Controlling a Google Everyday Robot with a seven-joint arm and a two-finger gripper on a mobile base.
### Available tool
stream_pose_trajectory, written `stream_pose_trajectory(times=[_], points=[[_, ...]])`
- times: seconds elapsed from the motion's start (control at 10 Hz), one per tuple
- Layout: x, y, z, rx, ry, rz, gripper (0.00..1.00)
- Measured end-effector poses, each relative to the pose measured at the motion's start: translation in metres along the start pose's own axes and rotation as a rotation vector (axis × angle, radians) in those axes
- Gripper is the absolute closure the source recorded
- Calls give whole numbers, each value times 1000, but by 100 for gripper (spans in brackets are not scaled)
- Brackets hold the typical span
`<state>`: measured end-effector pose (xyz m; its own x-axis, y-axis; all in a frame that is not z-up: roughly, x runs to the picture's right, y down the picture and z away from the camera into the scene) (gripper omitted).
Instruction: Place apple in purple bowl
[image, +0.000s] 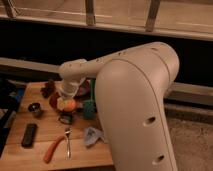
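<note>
The apple (69, 105), yellow-orange and round, sits right at the tip of my gripper (65, 100), which hangs from the white arm over the left part of the wooden table (45, 125). The gripper looks shut on the apple and holds it just above the near edge of the red-orange bowl (53, 101). The purple bowl (83, 88) lies just behind and to the right of the gripper. It is partly hidden by the arm.
A green block (89, 109) stands right of the apple, with a small dark object (65, 118) below it. A dark cup (35, 109), a black remote (29, 134), an orange stick (52, 149), a fork (68, 142) and a pale crumpled thing (93, 135) lie on the table's front. My large arm housing (140, 110) blocks the right side.
</note>
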<state>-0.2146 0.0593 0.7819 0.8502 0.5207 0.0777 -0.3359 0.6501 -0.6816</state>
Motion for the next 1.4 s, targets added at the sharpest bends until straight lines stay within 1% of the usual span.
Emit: stream_pose_trajectory(times=[0.1,0.2,0.3,0.4,0.5,0.6,0.8,0.9,1.0,1.2,1.3,1.4], points=[[-9,-9,-1,24,-15,-11,100],[-24,-23,-4,58,-33,-24,100],[-42,-40,-7,97,-63,-30,100],[-51,-57,-13,132,-91,-28,100],[-55,-78,-22,172,-120,-21,100],[-59,-91,-25,201,-131,-22,100],[-62,-114,-25,235,-143,0,100],[-59,-135,-26,246,-155,21,100],[-55,-150,-24,247,-175,30,100],[-49,-160,-11,244,-216,40,100],[-43,-163,-2,237,-244,57,97],[-37,-167,3,225,-267,73,88]])
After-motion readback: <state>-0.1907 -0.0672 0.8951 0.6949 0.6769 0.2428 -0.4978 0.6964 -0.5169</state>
